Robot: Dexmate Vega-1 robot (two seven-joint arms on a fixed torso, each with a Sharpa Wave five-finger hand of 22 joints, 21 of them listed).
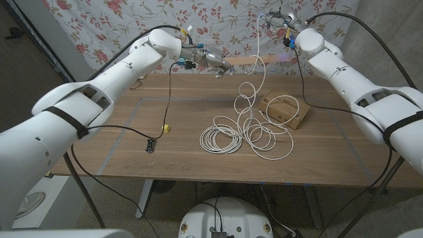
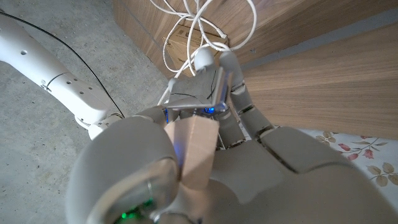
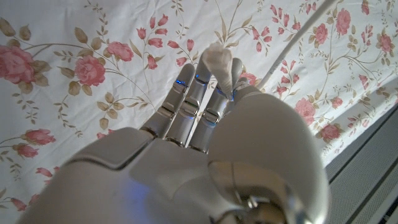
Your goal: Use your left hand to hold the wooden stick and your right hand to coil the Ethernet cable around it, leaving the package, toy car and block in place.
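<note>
Stick held up, cable being lifted
Left hand (image 1: pixel 210 61) is gripping the wooden stick (image 1: pixel 246 62) above the tabletop's (image 1: pixel 119 132) far edge; right hand (image 1: pixel 277 18) is pinching the cable (image 1: pixel 258 39) high.

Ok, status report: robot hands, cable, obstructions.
Left robot hand holds wooden stick aloft. Right robot hand lifts Ethernet cable; coils on table. Package beside coils.

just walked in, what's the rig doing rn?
The left hand holds the wooden stick level above the table's far edge. The right hand is raised high, holding the white Ethernet cable, which hangs down past the stick to loose coils on the table. The cardboard package lies partly under the coils; the small dark toy car and the yellow block sit apart from them.
</note>
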